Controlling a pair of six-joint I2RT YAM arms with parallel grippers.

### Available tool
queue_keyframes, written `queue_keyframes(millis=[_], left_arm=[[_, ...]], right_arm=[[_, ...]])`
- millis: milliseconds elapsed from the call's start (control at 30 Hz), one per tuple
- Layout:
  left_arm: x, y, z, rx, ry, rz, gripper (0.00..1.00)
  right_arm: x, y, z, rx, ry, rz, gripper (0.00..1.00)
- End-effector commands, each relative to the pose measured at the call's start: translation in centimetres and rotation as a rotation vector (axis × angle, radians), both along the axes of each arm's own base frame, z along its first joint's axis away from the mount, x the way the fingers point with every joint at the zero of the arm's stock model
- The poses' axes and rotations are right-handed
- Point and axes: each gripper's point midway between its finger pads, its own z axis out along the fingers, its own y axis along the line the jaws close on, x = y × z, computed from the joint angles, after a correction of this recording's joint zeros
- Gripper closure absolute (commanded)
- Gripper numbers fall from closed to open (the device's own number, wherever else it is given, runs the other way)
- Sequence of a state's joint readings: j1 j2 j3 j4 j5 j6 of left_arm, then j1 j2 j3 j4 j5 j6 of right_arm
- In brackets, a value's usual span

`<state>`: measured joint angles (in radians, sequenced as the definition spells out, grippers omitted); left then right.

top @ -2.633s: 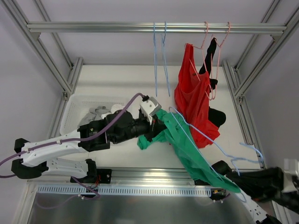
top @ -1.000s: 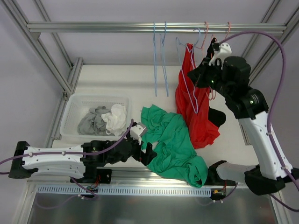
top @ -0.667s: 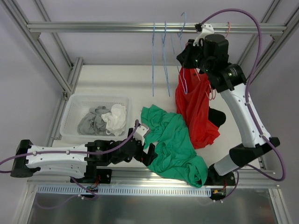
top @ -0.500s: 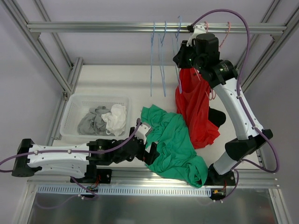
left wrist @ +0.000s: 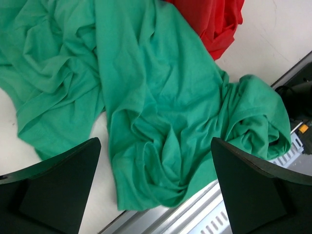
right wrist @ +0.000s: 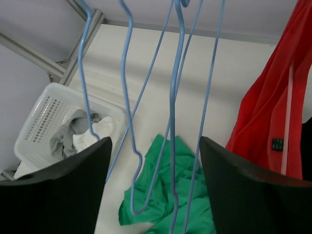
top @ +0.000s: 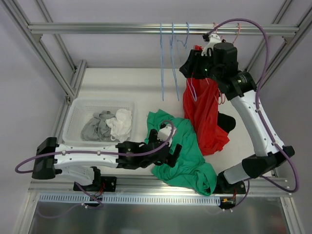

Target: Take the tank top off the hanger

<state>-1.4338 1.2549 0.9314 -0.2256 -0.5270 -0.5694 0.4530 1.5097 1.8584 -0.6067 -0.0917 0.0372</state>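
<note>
Tank top (top: 183,156), the green one, lies crumpled on the table (top: 122,83) near the front edge, with no hanger in it. Its upper right edge touches the hem of the red garment (top: 202,112) that hangs beside it.

From the top camera I see the left gripper (top: 168,150) low over the left part of the green cloth, but not how its fingers stand. The left wrist camera makes this clear: the left gripper (left wrist: 155,141) has both fingers spread wide with nothing between them, and below it are the folds of the tank top (left wrist: 156,112) and a corner of the red garment (left wrist: 219,19).

The right gripper (top: 191,66) is raised close to the rail (top: 122,28), next to the blue hangers (top: 171,58). On its wrist camera the right gripper (right wrist: 155,141) is also spread wide, and the wires of the blue hangers (right wrist: 174,97) pass in front, between the fingers. Whether a wire touches a finger I cannot tell.

Only this view looks down past the hangers to the basket (right wrist: 36,126) with its grey and white cloth, and to the tank top (right wrist: 165,195) far below.
</note>
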Motion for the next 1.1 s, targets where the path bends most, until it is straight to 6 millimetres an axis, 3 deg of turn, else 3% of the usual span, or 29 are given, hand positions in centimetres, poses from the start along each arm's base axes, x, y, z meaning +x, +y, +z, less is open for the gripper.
queue_keyframes(millis=[0,33,67,100,167,200,267,300,367,400,467,567,600,633,667,700,767,800,867,900,1067], left_arm=[[0.9,-3.0,0.7,0.000,-0.015,0.016,0.01],[1.2,-3.6,0.5,0.006,-0.012,0.019,0.01],[1.5,-4.4,0.6,0.003,-0.002,0.018,0.01],[2.0,-4.9,-0.9,0.036,0.018,0.028,0.01],[2.8,-5.7,-1.8,0.052,0.035,0.044,0.01],[3.7,-5.8,-3.8,0.090,0.057,0.068,0.01],[4.1,-6.5,-5.1,0.112,0.082,0.071,0.01],[4.4,-6.7,-7.1,0.155,0.094,0.083,0.01],[4.9,-7.3,-8.3,0.176,0.108,0.090,0.01],[5.0,-7.3,-10.2,0.212,0.125,0.101,0.06],[5.1,-7.2,-11.7,0.235,0.140,0.120,0.16],[5.1,-6.3,-13.9,0.263,0.170,0.166,0.71],[5.0,-6.0,-13.7,0.252,0.175,0.183,0.82],[5.0,-5.6,-13.5,0.247,0.175,0.193,1.00],[5.0,-4.7,-13.5,0.256,0.169,0.205,1.00],[5.4,-4.4,-11.6,0.220,0.144,0.225,1.00],[5.3,-2.4,-10.1,0.241,0.112,0.259,1.00],[5.8,-1.5,-7.3,0.191,0.071,0.297,1.00],[5.8,0.6,-5.3,0.205,0.045,0.318,1.00],[6.1,1.6,-2.6,0.158,0.012,0.337,1.00],[6.7,6.4,4.2,0.123,-0.085,0.398,1.00]], right_arm=[[-4.5,-1.5,4.5,0.073,-0.090,0.060,0.17],[-5.3,-1.9,4.8,0.075,-0.098,0.062,0.03],[-7.2,-2.9,6.2,0.083,-0.139,0.064,0.00],[-8.1,-3.8,5.7,0.060,-0.134,0.057,0.01],[-10.0,-5.4,6.0,0.017,-0.167,0.050,0.01],[-12.3,-6.9,6.9,0.004,-0.213,0.037,0.00],[-14.4,-7.8,6.1,-0.004,-0.229,0.042,0.01],[-17.1,-8.7,7.2,0.021,-0.289,0.053,0.01],[-19.1,-9.1,6.1,0.034,-0.294,0.075,0.01],[-21.3,-9.9,6.7,0.060,-0.343,0.078,0.01],[-22.7,-10.2,6.0,0.079,-0.352,0.088,0.01],[-25.0,-11.0,6.1,0.105,-0.399,0.095,0.01],[-25.3,-11.2,6.1,0.105,-0.408,0.092,0.01],[-26.0,-11.4,6.3,0.112,-0.424,0.093,0.01],[-26.1,-11.5,6.4,0.109,-0.431,0.094,0.00],[-26.3,-11.7,6.4,0.106,-0.432,0.090,0.01],[-26.4,-11.9,6.5,0.095,-0.435,0.084,0.01],[-26.5,-12.0,6.4,0.090,-0.431,0.080,0.00],[-26.5,-12.1,6.3,0.085,-0.428,0.077,0.00],[-26.5,-12.1,6.1,0.077,-0.427,0.080,0.01],[-26.5,-12.7,6.4,0.068,-0.442,0.054,0.01]])
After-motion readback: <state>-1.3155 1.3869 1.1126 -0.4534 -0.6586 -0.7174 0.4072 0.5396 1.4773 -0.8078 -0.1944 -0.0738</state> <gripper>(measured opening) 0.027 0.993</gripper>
